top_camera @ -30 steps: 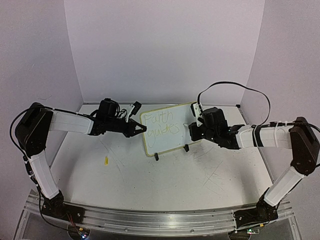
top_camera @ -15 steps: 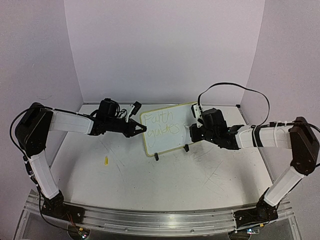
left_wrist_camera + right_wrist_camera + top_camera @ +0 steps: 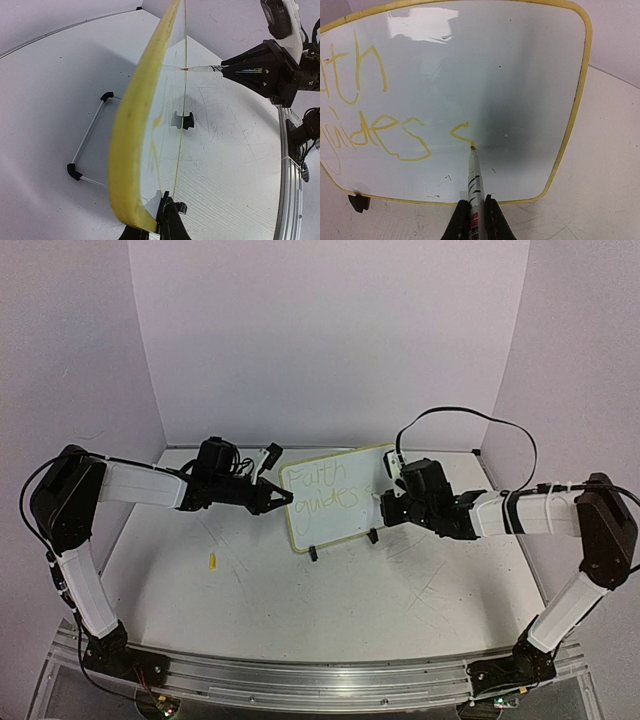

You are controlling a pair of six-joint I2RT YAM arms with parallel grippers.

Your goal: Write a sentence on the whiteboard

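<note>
Where the board stands: we find the small white rectangular whiteboard with a thin yellow rim [image 3: 335, 525] propped upright roughly halfway back on the scuffed white worktop [image 3: 300, 610], about midway between its left and right edges, its face turned toward the arms.
Supports: black clip feet [image 3: 313, 553] and a thin wire stand [image 3: 90, 135] behind carry it. They look light, so we judge pen pressure alone could push it back.
Left end effector [image 3: 282, 498]: closed onto the board's left edge, with the rim running down between its fingers. We read this as bracing.
Right end effector [image 3: 474, 224]: clamped shut on a white-barrelled marker with black print [image 3: 474, 185], which points straight out ahead so the tip meets the face squarely.
Marker tip: touching the board's lower right part, at the end of a short yellow stroke [image 3: 460, 133].
Lettering [image 3: 375, 131]: yellow, roughly "Faith guides" on two lines, with bare board to its right.
Step in hand: we judge a further word is starting and the sentence is unfinished.
Risk: pale ink reads faintly, and pressing too hard could shift the board.
</note>
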